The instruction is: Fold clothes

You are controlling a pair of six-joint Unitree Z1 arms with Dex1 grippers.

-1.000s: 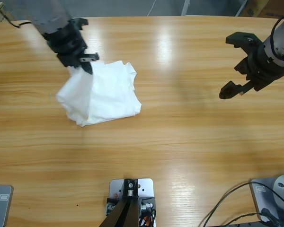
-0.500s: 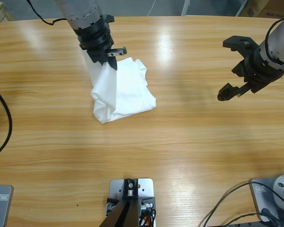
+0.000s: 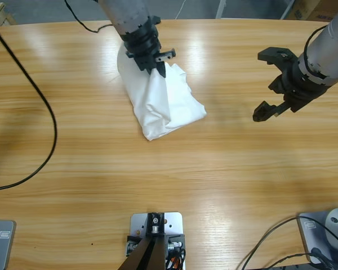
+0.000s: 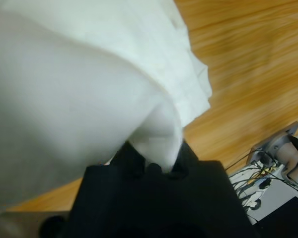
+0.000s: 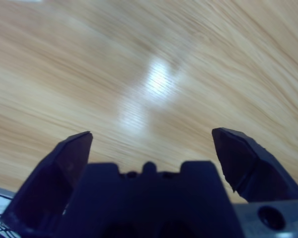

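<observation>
Wooden worktop (image 3: 225, 169) carries the T-shirt (image 3: 169, 107) folded near its far edge. Left gripper (image 3: 158, 62) jaws pinch a fold; right gripper (image 3: 270, 84) hangs wide open, empty. We judge folding well along.

In the left wrist view we see the folded white cotton T-shirt (image 4: 79, 94) run past the top and left edges and sit between the black jaws of the left gripper (image 4: 156, 166). In the high view its lettering and label are hidden from us.
</observation>
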